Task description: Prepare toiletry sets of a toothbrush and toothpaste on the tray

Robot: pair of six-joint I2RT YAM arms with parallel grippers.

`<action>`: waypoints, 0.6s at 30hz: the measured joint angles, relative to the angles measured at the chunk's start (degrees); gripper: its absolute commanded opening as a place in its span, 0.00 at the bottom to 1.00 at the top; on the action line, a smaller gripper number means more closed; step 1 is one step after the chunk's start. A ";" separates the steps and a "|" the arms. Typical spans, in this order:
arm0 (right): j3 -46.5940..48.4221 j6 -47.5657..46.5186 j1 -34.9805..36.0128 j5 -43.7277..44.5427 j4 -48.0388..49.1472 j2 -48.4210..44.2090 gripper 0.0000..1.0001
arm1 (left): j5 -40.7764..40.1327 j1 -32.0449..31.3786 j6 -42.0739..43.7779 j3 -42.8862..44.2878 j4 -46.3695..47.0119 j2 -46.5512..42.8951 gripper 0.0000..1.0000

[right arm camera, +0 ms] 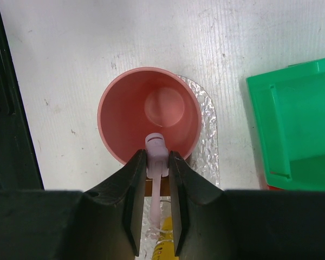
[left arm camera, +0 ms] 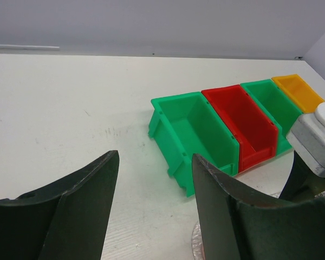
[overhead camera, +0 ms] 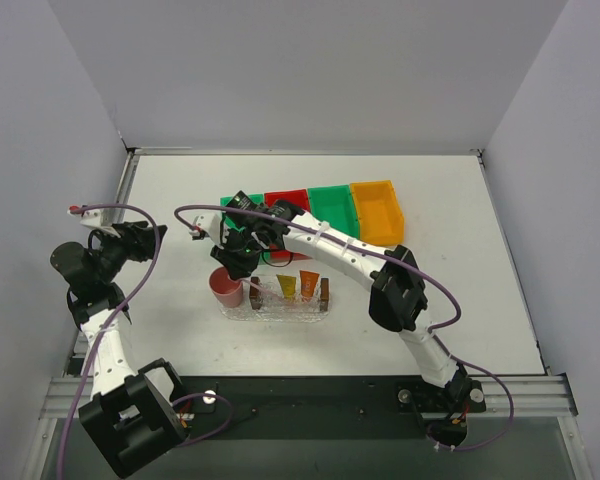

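The toothbrush (right arm camera: 156,145) is pinched between the narrow fingers of the right gripper (right arm camera: 157,160), its rounded end poking out just over the near rim of the pink cup (right arm camera: 111,124). Its shaft runs back under the hand toward the tray (overhead camera: 325,293). Whether that end rests on the rim or hangs just above it is hard to tell from here.

On the tray, the yellow-orange tube (overhead camera: 287,286) and the orange tube (overhead camera: 309,283) of toothpaste stand between the dark handle blocks.

The job now looks like laying the brush in beside them. Grip firmly, rise clear of the cup so it does not tip, line the shaft along the tray, and lower fully before letting go.

The left gripper (left arm camera: 154,157) hangs wide and empty, well off to the side.
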 measured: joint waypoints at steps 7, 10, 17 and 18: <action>0.00 -0.02 0.00 0.00 -0.09 0.00 0.11 | 0.02 0.04 0.00 0.00 0.00 0.50 0.66; 0.00 -0.02 0.00 0.00 -0.15 0.00 0.09 | 0.02 0.09 0.00 0.00 0.00 0.61 0.66; 0.37 -0.11 0.00 0.00 -0.50 0.00 0.07 | 0.04 0.26 -0.02 0.00 0.00 0.63 0.66; 0.59 -0.17 0.02 0.00 -0.61 0.00 0.07 | 0.04 0.26 0.00 0.00 0.02 0.63 0.66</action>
